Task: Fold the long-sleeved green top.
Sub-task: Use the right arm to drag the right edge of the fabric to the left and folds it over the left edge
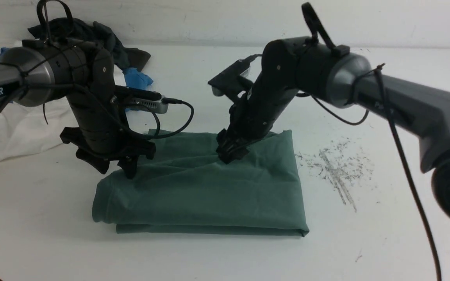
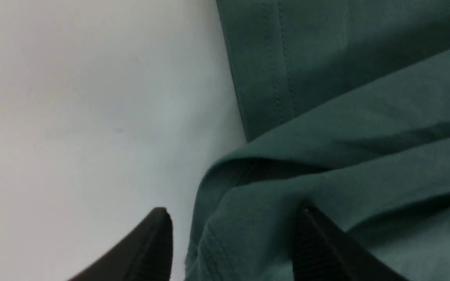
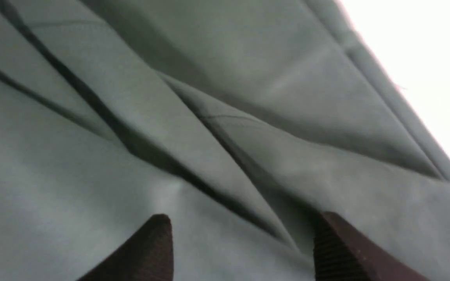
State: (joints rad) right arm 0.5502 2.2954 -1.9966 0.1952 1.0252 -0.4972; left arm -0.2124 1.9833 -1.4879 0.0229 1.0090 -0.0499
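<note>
The left gripper (image 1: 116, 169) and right gripper (image 1: 231, 156) are both being held spread, with the folded green long-sleeved top (image 1: 209, 187) lying directly beneath them, its edge between the left jaws.

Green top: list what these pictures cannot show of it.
- Neckline and sleeves: no view shows them; the green long-sleeved top is folded over itself.
- Contact under the right gripper, front view: hidden by its own body.
- Wrist views: close, blurred, only folds and edges.
</note>
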